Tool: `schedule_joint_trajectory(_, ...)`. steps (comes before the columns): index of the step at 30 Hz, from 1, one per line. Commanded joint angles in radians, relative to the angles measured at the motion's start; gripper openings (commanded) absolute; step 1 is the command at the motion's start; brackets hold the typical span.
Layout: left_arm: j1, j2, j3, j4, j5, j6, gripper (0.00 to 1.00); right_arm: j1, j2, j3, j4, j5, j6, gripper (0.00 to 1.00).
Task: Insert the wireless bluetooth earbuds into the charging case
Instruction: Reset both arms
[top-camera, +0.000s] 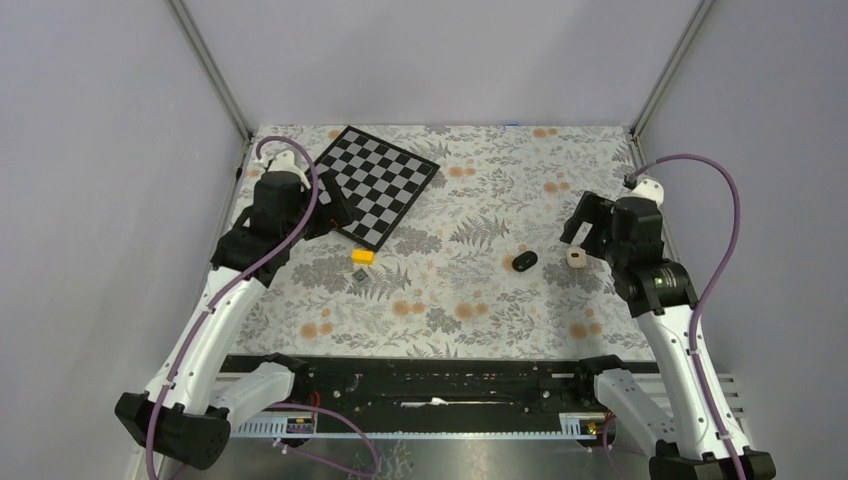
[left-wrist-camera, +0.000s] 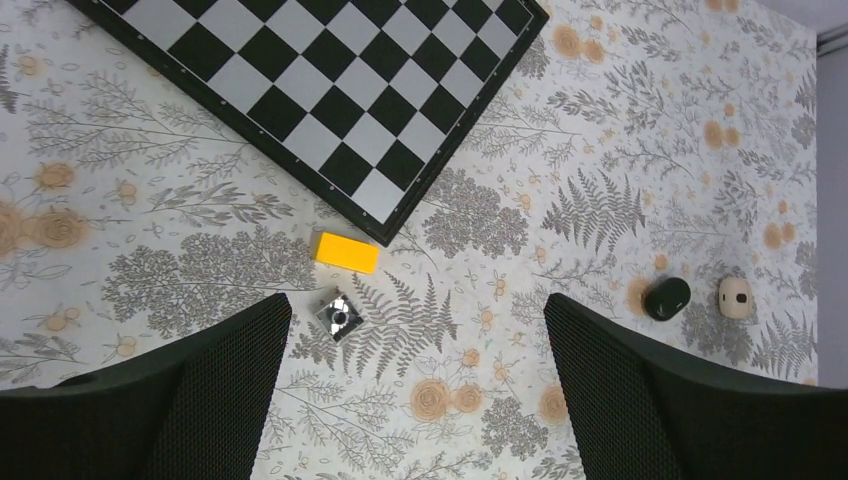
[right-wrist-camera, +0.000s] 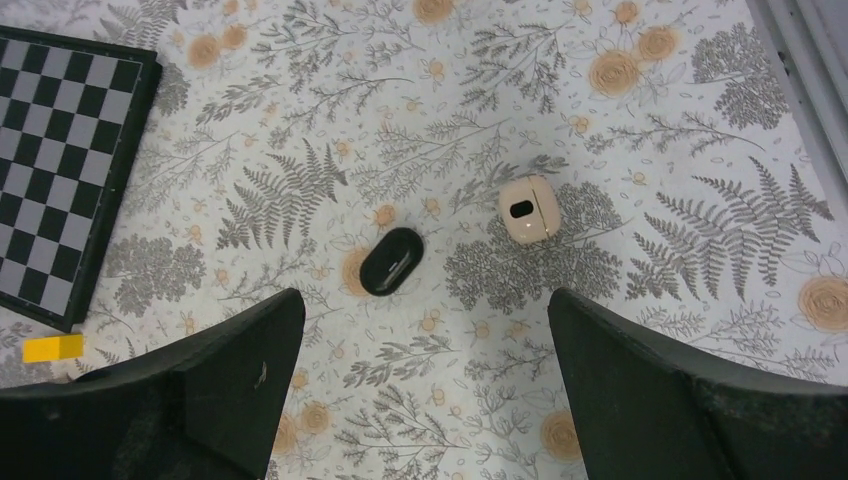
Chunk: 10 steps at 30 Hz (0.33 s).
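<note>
right hand (right-wrist-camera: 425, 310) open, poised above black oval plastic case (right-wrist-camera: 390, 261) and pale beige rounded case (right-wrist-camera: 527, 209) for pickup | left hand (left-wrist-camera: 415, 310) open, idle

The table (top-camera: 480, 170) has a top with a pattern of grey leaves and little orange flowers. A black and white checkerboard (top-camera: 378, 185) lies flat on the far left part, turned crooked so one corner points to the front. Just beside that corner lies a small yellow block (top-camera: 362, 256). It is very near the board. A tiny shiny grey piece (left-wrist-camera: 339, 314) sits a bit closer to the front, near the block but not touching it. Over on the right side lie a black case (top-camera: 524, 261) and a pale beige case (top-camera: 576, 257) with a dark spot on top. They are near each other but apart, with the beige one more to the right
</note>
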Motion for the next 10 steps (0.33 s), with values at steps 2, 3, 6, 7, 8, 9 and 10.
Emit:
schedule_joint_trajectory(2, 0.005, -0.046, 0.021, 0.014, -0.077, 0.0, 0.99, -0.002, -0.034, 0.043, -0.063, 0.055, 0.016, 0.98)
schedule_joint_trajectory(3, 0.005, -0.045, 0.022, 0.014, -0.077, 0.0, 0.99, -0.002, -0.039, 0.041, -0.064, 0.059, 0.017, 0.99)
schedule_joint_trajectory(6, 0.005, -0.045, 0.019, 0.014, -0.082, -0.001, 0.99, -0.002, -0.057, 0.031, -0.06, 0.071, 0.024, 0.98)
schedule_joint_trajectory(7, 0.005, -0.045, 0.019, 0.014, -0.083, -0.002, 0.99, -0.002, -0.063, 0.026, -0.054, 0.074, 0.026, 0.98)
schedule_joint_trajectory(8, 0.005, -0.046, 0.017, 0.014, -0.085, -0.002, 0.99, -0.002, -0.072, 0.019, -0.045, 0.071, 0.022, 0.98)
schedule_joint_trajectory(9, 0.005, -0.046, 0.019, 0.014, -0.086, -0.001, 0.99, -0.002, -0.079, 0.014, -0.04, 0.068, 0.019, 0.98)
schedule_joint_trajectory(10, 0.005, -0.046, 0.019, 0.013, -0.087, -0.002, 0.99, -0.002, -0.081, 0.013, -0.039, 0.067, 0.018, 0.98)
